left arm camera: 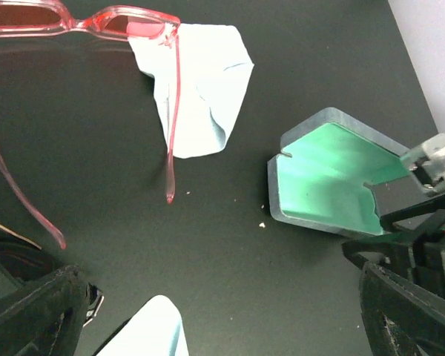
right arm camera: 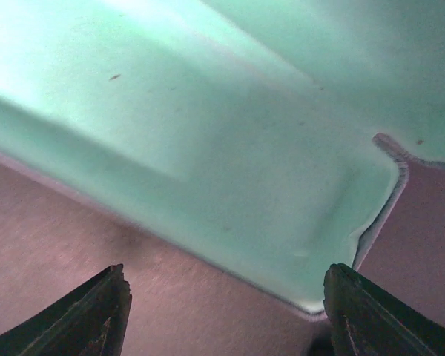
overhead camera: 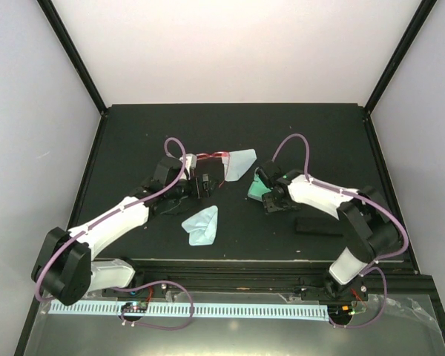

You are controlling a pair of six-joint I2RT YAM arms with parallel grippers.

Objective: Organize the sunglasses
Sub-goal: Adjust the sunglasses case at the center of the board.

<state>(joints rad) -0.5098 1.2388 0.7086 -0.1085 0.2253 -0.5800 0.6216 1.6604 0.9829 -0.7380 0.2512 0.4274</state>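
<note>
Red sunglasses (left arm camera: 126, 21) are lying at eleven o'clock of the wide-open left jaws; parted right jaws are over the green-lined case (left arm camera: 326, 178) rim near a corner.

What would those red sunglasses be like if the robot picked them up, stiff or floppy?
Probably light: the red sunglasses have a thin, see-through frame. Their arms look long and slender, so they would likely flex or swing at the hinges rather than stay rigid. One arm lies across the blue cloth, which might get dragged along.
</note>
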